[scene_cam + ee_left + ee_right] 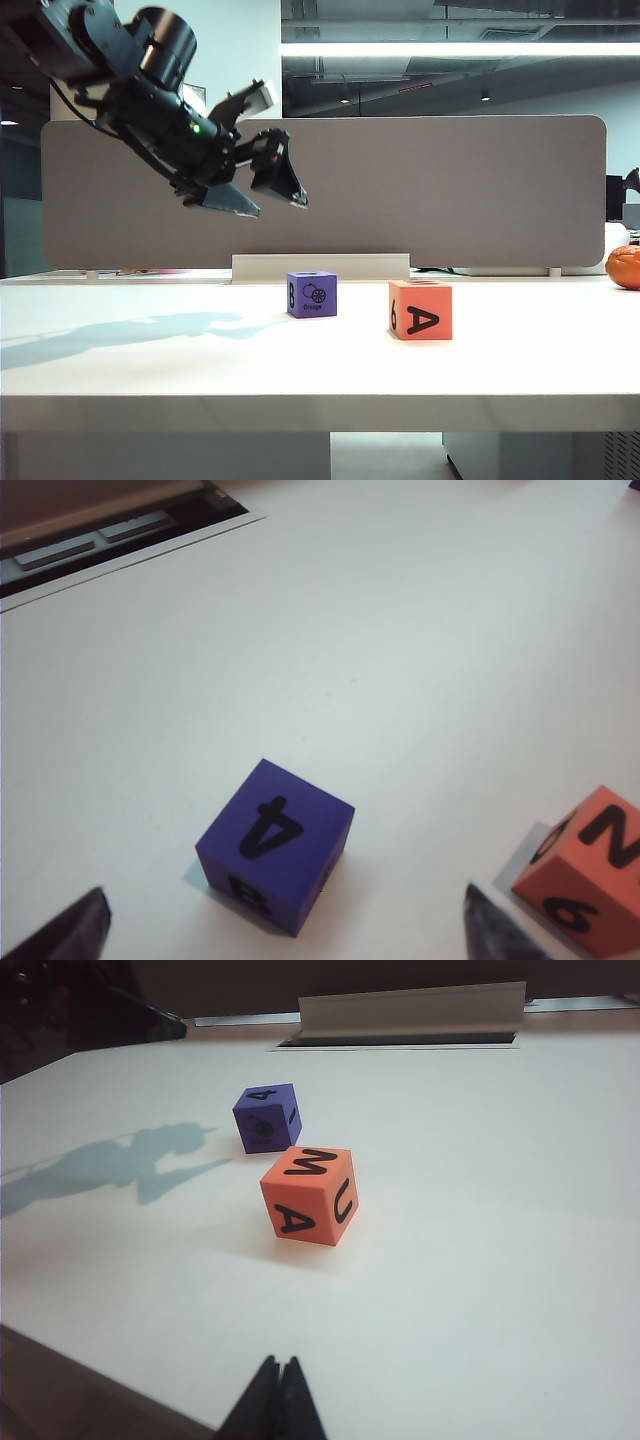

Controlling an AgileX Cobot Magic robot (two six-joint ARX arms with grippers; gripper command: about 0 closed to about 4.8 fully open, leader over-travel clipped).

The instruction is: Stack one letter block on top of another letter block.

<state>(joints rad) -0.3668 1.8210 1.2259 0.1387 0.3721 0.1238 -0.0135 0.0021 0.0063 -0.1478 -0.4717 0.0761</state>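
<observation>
We logged the approach step: left gripper [268, 203] hung jaws apart, above the purple block [312, 294], toward its 10 o'clock. Orange-red block [421, 309] sat at its 3 o'clock, apart. Right gripper [279, 1400] looked closed, parked low. Next, we judged: descend, straddle purple.

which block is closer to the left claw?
The purple block, marked 4; it sits below the open left claw's fingertips, while the orange block lies off to the side.
</observation>
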